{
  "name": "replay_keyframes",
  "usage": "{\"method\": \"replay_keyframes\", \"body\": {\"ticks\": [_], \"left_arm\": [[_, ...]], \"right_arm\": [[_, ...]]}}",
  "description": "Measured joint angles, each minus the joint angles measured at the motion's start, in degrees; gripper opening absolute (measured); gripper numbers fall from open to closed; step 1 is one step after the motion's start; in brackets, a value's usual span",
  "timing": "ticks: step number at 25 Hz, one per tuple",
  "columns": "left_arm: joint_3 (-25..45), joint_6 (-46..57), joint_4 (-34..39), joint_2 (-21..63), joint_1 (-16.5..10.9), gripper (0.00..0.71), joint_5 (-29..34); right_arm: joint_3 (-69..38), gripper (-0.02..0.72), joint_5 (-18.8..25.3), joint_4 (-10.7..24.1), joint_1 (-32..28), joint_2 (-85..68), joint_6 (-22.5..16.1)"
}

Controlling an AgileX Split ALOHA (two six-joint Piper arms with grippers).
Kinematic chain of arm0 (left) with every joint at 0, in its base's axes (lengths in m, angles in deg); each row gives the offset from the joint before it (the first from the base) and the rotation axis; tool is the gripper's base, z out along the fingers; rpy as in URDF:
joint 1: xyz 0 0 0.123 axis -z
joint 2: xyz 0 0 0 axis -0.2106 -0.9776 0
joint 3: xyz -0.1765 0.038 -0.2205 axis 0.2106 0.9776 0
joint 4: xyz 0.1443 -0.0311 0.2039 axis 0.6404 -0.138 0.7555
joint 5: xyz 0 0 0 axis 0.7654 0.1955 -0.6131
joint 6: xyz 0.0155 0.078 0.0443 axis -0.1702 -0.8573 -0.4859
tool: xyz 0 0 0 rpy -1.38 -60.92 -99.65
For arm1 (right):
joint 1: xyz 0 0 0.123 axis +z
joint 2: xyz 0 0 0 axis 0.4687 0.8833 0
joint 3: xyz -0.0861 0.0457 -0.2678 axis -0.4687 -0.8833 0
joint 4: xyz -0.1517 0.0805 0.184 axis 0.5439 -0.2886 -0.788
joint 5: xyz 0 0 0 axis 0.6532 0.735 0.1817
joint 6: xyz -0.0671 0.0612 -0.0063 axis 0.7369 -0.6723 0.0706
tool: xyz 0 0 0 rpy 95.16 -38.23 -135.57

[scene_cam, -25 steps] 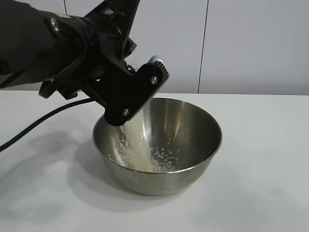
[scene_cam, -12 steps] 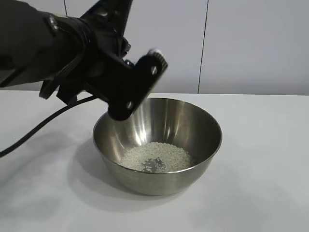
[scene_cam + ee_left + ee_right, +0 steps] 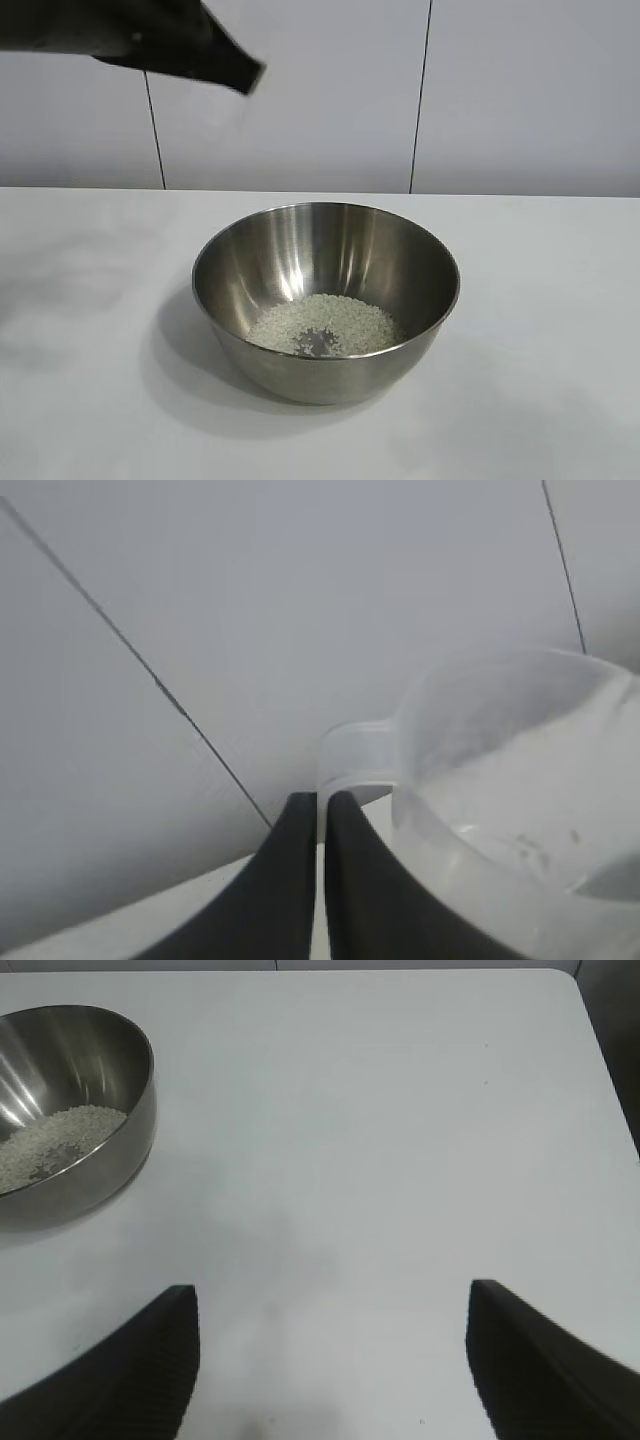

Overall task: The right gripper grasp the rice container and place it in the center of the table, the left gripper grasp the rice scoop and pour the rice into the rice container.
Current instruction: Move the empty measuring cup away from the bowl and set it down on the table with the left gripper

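Now the rice container [image 3: 326, 296] sits mid-desk [image 3: 540, 330], rice [image 3: 322, 325] heaped inside; pouring looks done. Left wrist: left gripper [image 3: 322, 815], fingers pinched on the rice scoop [image 3: 500, 780] tab, scoop at three o'clock. Right wrist: right gripper [image 3: 330, 1360] fingers wide, empty. Next: set scoop down.

rice [image 3: 325, 322] in rice container [image 3: 400, 250], container on table [image 3: 540, 300], wall behind

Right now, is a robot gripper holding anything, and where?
The left gripper pinches the frosted plastic rice scoop by its small side tab. The right gripper holds nothing.
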Motion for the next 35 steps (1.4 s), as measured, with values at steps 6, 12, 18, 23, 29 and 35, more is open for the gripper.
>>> {"method": "replay_keyframes", "body": {"ticks": [6,12,18,23,29,35], "left_arm": [[13.1,35.2,24.9,1.9,-12.5,0.008,3.1],[25.0,61.5,58.7,1.9,-28.1,0.008,1.4],[30.6,75.9,75.7,-4.1,-41.4,0.008,-7.6],[31.1,77.5,78.4,-15.8,-43.5,0.008,-15.7],[31.1,72.9,79.8,-25.3,-43.5,0.008,-15.8],[31.1,70.0,80.0,-25.9,-43.5,0.026,-16.2]], "right_arm": [[0.0,0.516,0.0,0.0,0.0,0.0,0.0],[0.0,0.516,0.0,0.0,0.0,0.0,0.0],[0.0,0.516,0.0,0.0,0.0,0.0,0.0],[0.0,0.516,0.0,0.0,0.0,0.0,0.0],[0.0,0.516,0.0,0.0,0.0,0.0,0.0],[0.0,0.516,0.0,0.0,0.0,0.0,0.0]]}}
